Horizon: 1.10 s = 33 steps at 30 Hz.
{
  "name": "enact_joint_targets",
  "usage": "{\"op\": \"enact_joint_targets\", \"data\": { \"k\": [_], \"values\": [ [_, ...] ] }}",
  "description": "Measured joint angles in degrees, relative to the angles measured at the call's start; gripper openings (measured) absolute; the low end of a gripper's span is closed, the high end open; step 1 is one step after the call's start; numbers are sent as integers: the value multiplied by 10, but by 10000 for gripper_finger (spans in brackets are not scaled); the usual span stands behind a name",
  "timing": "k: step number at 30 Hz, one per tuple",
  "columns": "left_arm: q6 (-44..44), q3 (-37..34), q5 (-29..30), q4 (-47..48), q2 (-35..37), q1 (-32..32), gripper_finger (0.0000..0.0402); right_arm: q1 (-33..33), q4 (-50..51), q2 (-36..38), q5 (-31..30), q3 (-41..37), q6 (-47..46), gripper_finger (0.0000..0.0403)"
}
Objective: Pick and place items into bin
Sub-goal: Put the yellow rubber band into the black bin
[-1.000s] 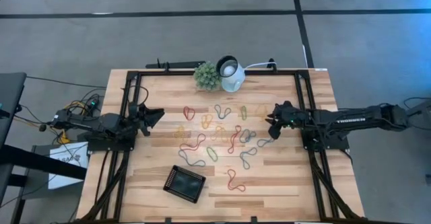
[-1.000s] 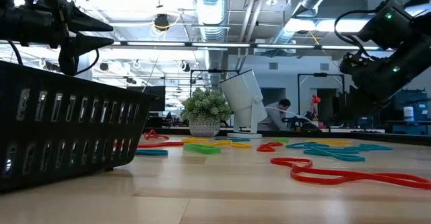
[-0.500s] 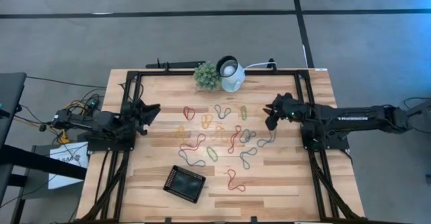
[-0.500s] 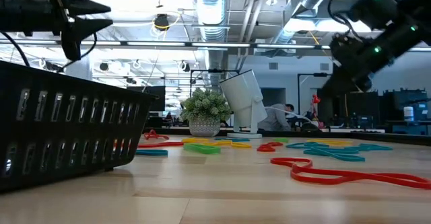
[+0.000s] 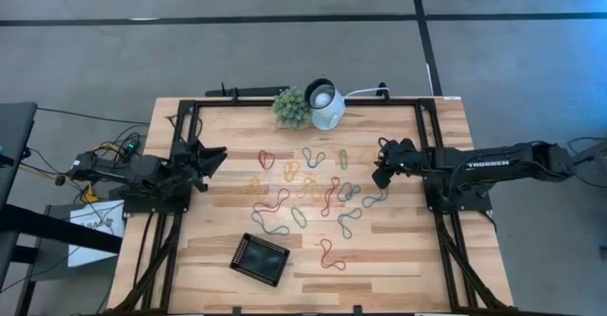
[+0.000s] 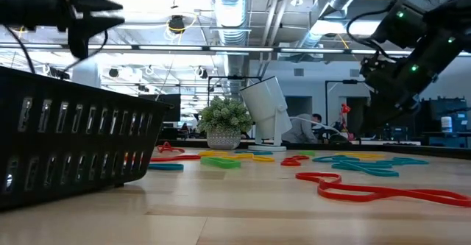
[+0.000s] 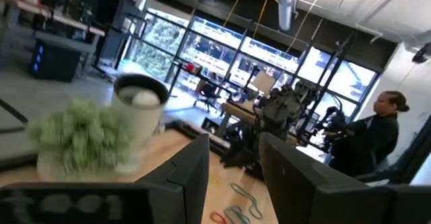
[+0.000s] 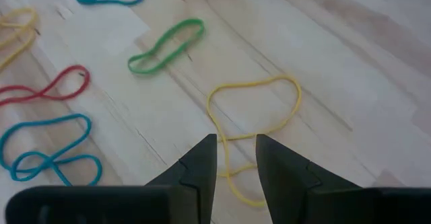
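Several rubber-band loops (image 5: 303, 188) in red, yellow, green and blue lie flat on the middle of the wooden table. The black bin (image 5: 260, 258) rests on the table near its near edge; it fills the left of the low view (image 6: 73, 146). My left gripper (image 5: 216, 155) is open and empty, raised at the table's left side (image 7: 236, 177). My right gripper (image 5: 379, 172) slants down, open, above a yellow loop (image 8: 254, 109) at the right end of the scatter, its fingers (image 8: 202, 160) clear of it. A green loop (image 8: 166, 46) lies beyond.
A green plant ball (image 5: 292, 107) and a white round lamp (image 5: 325, 102) stand at the far edge. A black frame (image 5: 180, 164) runs along both sides of the table. A long red loop (image 6: 383, 193) lies near the low camera. A person (image 7: 377, 133) stands beyond the table.
My left gripper has risen and rolled a little about its own axis, staying open. My right gripper has shifted slightly over the right end of the scatter and tipped further down, its opening unchanged. No band has moved.
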<state>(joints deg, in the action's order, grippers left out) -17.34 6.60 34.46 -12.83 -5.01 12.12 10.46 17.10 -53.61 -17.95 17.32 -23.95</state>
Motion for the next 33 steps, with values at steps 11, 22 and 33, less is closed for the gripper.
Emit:
{"op": "enact_joint_targets", "data": {
  "k": [11, 22, 33],
  "values": [
    [-15, 109, 55, 76, -211, 0, 122, -42, -23, -26, -1, 0, -31, 98],
    [-25, 110, 94, -57, -361, -9, 122, -44, -26, -77, -23, 0, -48, 98],
    [-29, 110, 67, -84, -371, -28, 122, -46, -66, -74, -48, -24, -47, 98]
  ]
}}
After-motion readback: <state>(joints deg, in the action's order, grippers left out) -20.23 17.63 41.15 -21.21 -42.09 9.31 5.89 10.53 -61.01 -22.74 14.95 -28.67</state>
